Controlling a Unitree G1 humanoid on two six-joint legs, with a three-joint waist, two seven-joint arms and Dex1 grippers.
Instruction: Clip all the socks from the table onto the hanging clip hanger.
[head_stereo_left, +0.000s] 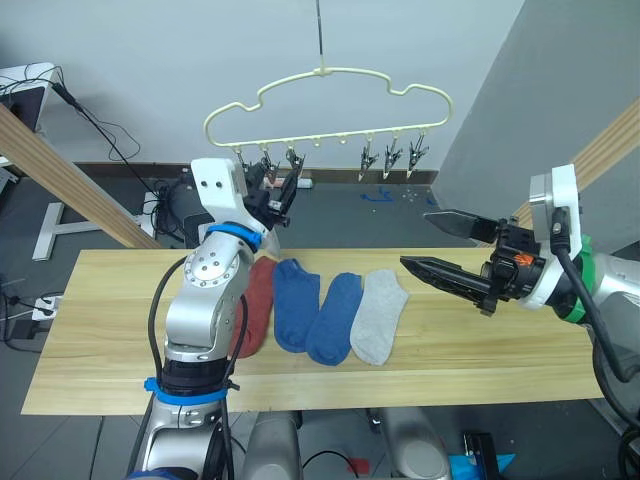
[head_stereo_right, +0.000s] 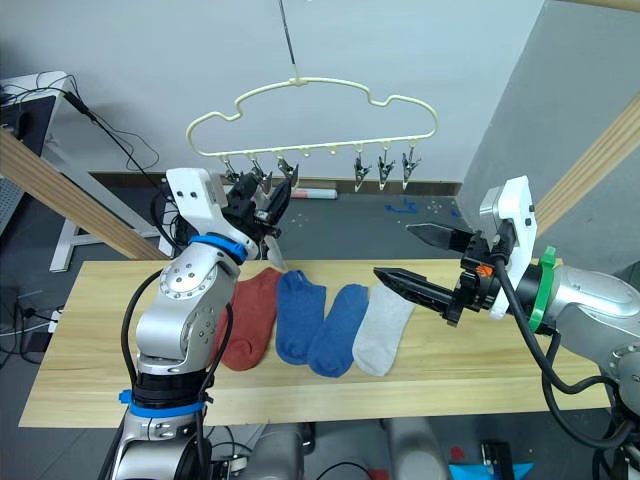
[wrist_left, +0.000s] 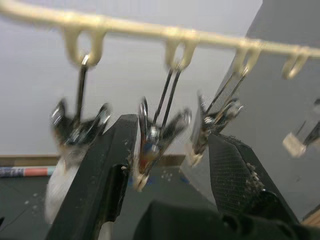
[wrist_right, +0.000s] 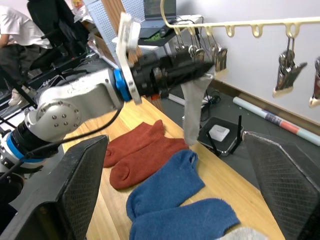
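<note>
The pale yellow clip hanger (head_stereo_left: 330, 75) hangs above the far side of the table (head_stereo_left: 480, 350). My left gripper (head_stereo_left: 280, 190) is raised to its left group of silver clips (head_stereo_left: 265, 158). Its fingers are open around one clip (wrist_left: 155, 140). A light grey sock (wrist_right: 192, 107) dangles from the clips right beside those fingers. On the table lie two rust-red socks (wrist_right: 142, 157), two blue socks (head_stereo_left: 294, 300) (head_stereo_left: 335, 318) and a grey sock (head_stereo_left: 378, 318). My right gripper (head_stereo_left: 416, 239) hovers open above the table, just right of the grey sock.
Three more clips (head_stereo_left: 390, 158) hang bare on the hanger's right half. Thick wooden poles slant up at the left (head_stereo_left: 60, 170) and right (head_stereo_left: 610, 150). Cables and a desk leg (head_stereo_left: 50, 225) lie on the floor behind. A seated person (wrist_right: 15, 30) shows far off.
</note>
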